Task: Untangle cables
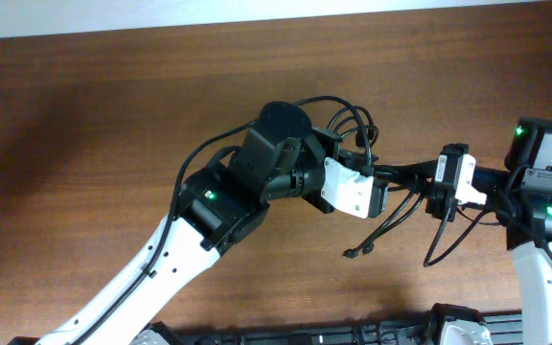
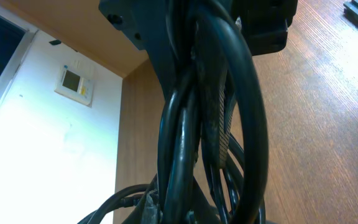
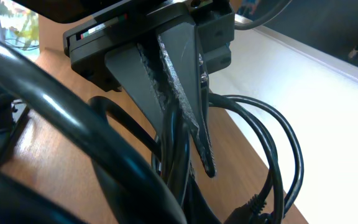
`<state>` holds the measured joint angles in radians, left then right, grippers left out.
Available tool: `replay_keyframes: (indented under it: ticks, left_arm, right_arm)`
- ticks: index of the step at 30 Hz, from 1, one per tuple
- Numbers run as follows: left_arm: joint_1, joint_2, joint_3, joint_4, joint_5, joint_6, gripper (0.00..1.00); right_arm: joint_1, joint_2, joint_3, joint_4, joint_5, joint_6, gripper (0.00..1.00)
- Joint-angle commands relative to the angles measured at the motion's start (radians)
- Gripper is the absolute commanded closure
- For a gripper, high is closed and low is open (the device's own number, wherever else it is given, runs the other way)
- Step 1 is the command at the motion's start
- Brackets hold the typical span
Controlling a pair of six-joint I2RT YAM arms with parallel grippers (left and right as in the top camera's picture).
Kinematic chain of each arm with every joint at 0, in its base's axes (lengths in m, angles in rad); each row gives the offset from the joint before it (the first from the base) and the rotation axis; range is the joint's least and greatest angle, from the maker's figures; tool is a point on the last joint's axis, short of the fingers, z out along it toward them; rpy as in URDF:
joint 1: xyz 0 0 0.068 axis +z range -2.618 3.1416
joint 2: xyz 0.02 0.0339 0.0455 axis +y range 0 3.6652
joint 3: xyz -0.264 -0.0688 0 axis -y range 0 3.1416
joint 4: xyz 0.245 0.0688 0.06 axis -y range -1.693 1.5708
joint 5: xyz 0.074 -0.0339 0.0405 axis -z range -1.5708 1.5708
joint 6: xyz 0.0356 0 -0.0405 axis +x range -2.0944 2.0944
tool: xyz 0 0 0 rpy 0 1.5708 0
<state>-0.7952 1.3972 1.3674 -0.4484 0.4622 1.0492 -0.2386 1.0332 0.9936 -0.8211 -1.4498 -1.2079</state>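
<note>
Jaws of the left gripper (image 1: 379, 192) pinch narrow on the cables (image 1: 405, 175); the right gripper (image 1: 437, 192), just beside the left gripper, clamps the same bundle. Loops bulge beyond the left gripper, and plug ends hang near it above the wooden table (image 1: 113, 115).

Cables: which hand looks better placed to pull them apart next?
Right, probably: the left hand clamps the bunched cables like an anchor, while the right hand grips strands stretched from it and could draw back.
</note>
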Motion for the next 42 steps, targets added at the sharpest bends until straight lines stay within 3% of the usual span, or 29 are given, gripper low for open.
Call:
replay_keyframes:
  ticks: [1, 3, 4, 7, 10, 13, 17, 20, 26, 28, 32, 33, 35, 42]
  left_arm:
    - [-0.003, 0.013, 0.0, -0.018, 0.046, -0.014, 1.0]
    - [-0.003, 0.013, 0.0, -0.018, 0.045, -0.022, 1.0]
    - [-0.003, 0.013, 0.0, -0.016, 0.036, -0.041, 1.0]
    - [-0.002, 0.013, 0.0, -0.013, -0.081, -0.137, 1.0]
    - [-0.002, 0.013, 0.001, -0.014, -0.271, -0.274, 1.0]
    - [-0.002, 0.013, 0.001, -0.014, -0.386, -0.33, 1.0]
    - [-0.002, 0.012, 0.001, -0.021, -0.4, -0.335, 1.0]
    - [0.005, 0.012, 0.001, -0.02, -0.4, -0.411, 1.0]
    - [0.055, 0.006, 0.001, -0.013, -0.399, -0.659, 1.0]
    - [0.073, -0.003, 0.001, -0.009, -0.394, -0.727, 1.0]
    - [0.109, -0.029, 0.001, -0.009, -0.265, -0.747, 1.0]
    - [0.131, -0.045, 0.001, -0.002, -0.171, -0.753, 1.0]
    - [0.177, -0.061, 0.001, 0.033, -0.032, -0.799, 1.0]
    - [0.259, -0.064, 0.001, 0.093, 0.236, -0.798, 1.0]
  right_arm:
    - [-0.003, -0.004, 0.007, 0.006, -0.052, 0.013, 0.83]
    - [-0.004, -0.004, 0.007, 0.006, -0.02, 0.041, 0.49]
    - [-0.004, -0.004, 0.007, 0.006, -0.002, 0.064, 0.37]
    - [-0.004, -0.004, 0.007, 0.006, 0.072, 0.187, 0.28]
    - [-0.004, -0.004, 0.007, 0.006, 0.161, 0.339, 0.24]
    - [-0.004, -0.004, 0.007, 0.005, 0.198, 0.38, 0.23]
    - [-0.004, -0.004, 0.007, 0.008, 0.198, 0.38, 0.24]
    - [-0.004, -0.004, 0.007, 0.006, 0.199, 0.38, 0.24]
    - [-0.004, -0.004, 0.007, 0.005, 0.199, 0.39, 0.23]
    - [-0.004, -0.004, 0.007, 0.006, 0.204, 0.436, 0.19]
    - [-0.004, -0.004, 0.007, 0.006, 0.214, 0.536, 0.04]
    - [-0.004, -0.004, 0.007, 0.006, 0.214, 0.582, 0.01]
    - [-0.004, -0.004, 0.007, 0.006, 0.212, 0.678, 0.01]
    - [-0.004, -0.004, 0.007, 0.006, 0.093, 0.836, 0.01]
